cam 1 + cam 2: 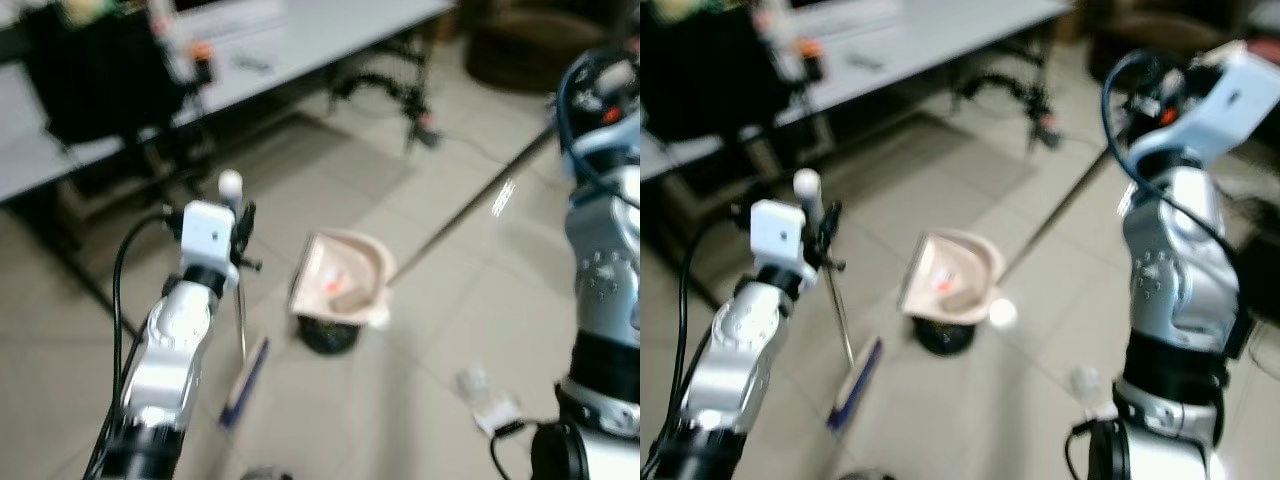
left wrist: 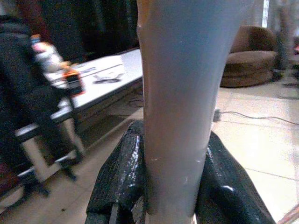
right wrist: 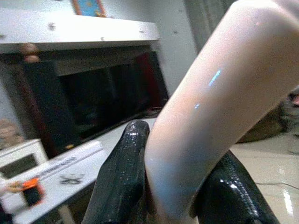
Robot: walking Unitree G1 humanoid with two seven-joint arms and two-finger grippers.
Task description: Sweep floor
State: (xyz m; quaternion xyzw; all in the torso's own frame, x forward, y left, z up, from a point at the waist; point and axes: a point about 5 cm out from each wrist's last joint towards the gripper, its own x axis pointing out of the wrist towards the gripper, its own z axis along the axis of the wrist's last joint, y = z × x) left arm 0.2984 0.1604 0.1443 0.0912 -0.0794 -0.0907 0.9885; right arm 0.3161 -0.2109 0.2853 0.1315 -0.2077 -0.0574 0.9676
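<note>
My left gripper [image 1: 241, 228] is shut on the grey broom handle [image 2: 177, 93], just under its white knob [image 1: 230, 183]. The handle [image 1: 241, 325] runs down to the blue broom head [image 1: 245, 380] on the tiled floor. A beige dustpan [image 1: 345, 280] is held tilted over a dark bin [image 1: 328, 336] to the right of the broom, with some orange bits inside. Its long thin handle [image 1: 470, 215] slants up to my right gripper [image 1: 1127, 118], which is shut on the pale handle [image 3: 205, 112]. White crumpled scraps [image 1: 488, 402] lie on the floor by my right side.
A long grey table [image 1: 320, 35] runs across the back, with a black chair or bag [image 1: 95, 75] at its left. Dark cables and a stand [image 1: 395, 90] lie beneath it. A brown armchair [image 1: 535, 45] stands at the far right.
</note>
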